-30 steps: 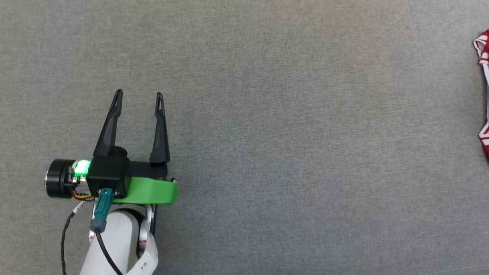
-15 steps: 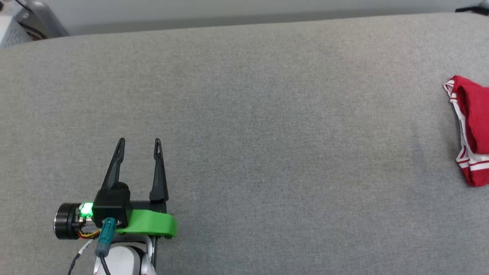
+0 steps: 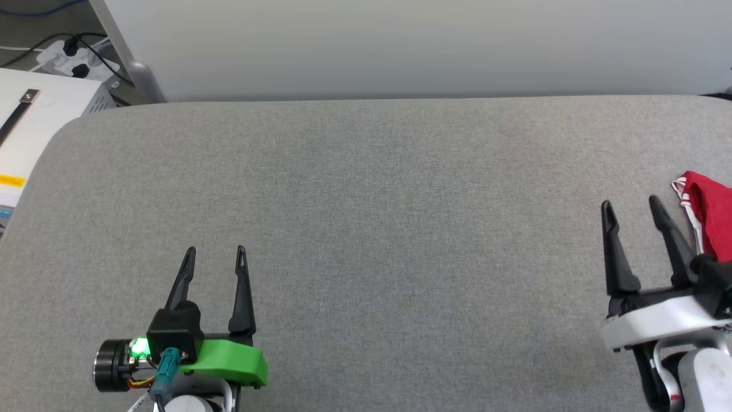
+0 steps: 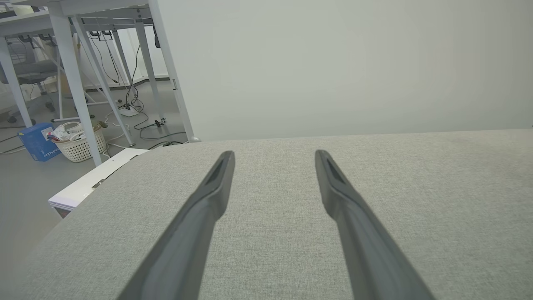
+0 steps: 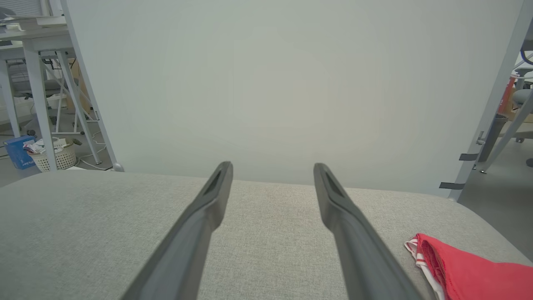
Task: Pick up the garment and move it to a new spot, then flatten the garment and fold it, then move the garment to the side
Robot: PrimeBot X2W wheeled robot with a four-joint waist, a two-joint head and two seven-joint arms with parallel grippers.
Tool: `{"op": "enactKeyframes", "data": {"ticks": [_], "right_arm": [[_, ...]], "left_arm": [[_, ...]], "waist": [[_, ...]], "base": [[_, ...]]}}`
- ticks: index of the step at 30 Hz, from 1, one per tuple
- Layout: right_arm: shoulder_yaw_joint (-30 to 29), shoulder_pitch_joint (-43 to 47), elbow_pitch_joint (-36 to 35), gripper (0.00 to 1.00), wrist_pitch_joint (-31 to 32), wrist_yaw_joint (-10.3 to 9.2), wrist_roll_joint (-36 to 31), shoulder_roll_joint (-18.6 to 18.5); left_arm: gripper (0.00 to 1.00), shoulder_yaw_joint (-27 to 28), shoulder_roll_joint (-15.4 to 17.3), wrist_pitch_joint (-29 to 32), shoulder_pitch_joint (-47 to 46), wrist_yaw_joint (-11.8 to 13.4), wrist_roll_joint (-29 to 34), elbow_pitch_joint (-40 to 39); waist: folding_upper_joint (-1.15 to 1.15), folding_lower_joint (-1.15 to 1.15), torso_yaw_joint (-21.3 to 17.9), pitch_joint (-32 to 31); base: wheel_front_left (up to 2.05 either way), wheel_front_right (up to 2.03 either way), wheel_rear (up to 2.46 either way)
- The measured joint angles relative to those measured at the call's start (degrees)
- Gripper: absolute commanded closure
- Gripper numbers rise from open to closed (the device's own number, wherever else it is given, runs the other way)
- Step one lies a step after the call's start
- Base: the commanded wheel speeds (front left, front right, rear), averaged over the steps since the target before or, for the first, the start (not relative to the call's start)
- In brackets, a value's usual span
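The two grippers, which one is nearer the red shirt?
The right gripper: the red garment lies just beside it, at the head view's right edge. The left gripper is far off on the other side.

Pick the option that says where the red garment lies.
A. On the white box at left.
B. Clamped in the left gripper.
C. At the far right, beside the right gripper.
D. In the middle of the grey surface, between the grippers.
C: the head view shows the garment lying on the grey surface, right of the open right gripper.
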Motion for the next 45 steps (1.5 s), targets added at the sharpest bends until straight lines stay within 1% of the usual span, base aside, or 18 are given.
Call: {"op": "enactKeyframes", "data": {"ticks": [5, 13, 24, 25, 45], "right_arm": [[0.1, 5.5, -0.8, 0.00, 0.0, 0.00, -0.1, 2.3], [-0.2, 10.9, -1.8, 0.00, 0.0, 0.00, 0.2, 3.6], [-0.4, 12.8, -2.2, 0.00, 0.0, 0.00, 0.4, 4.4], [-0.3, 12.8, -2.2, 1.00, 0.0, 0.00, 0.4, 4.4], [-0.3, 12.6, -2.2, 1.00, 1.9, 0.00, -0.5, 4.7]], "left_arm": [[0.00, 0.4, -0.1, 0.0, 1.3, -0.4, -1.1, 1.5], [0.00, 0.6, -0.3, 0.0, 2.4, -1.5, -1.5, 2.7], [0.00, 0.9, -0.5, 0.0, 2.4, -2.2, -1.9, 3.2], [1.00, 0.9, -0.5, 0.1, 2.4, -2.2, -1.9, 3.2], [1.00, 1.3, -0.6, 1.9, 2.3, -2.2, -1.4, 2.6]], "waist": [[0.00, 0.00, 0.6, -2.0], [0.00, 0.00, 1.9, -3.6], [0.00, 0.00, 2.5, -3.9], [0.00, 0.00, 2.5, -3.9], [0.00, 0.00, 2.2, -4.0]], "base": [[0.00, 0.00, 0.00], [0.00, 0.00, 0.00], [0.00, 0.00, 0.00], [0.00, 0.00, 0.00], [0.00, 0.00, 0.00]]}}
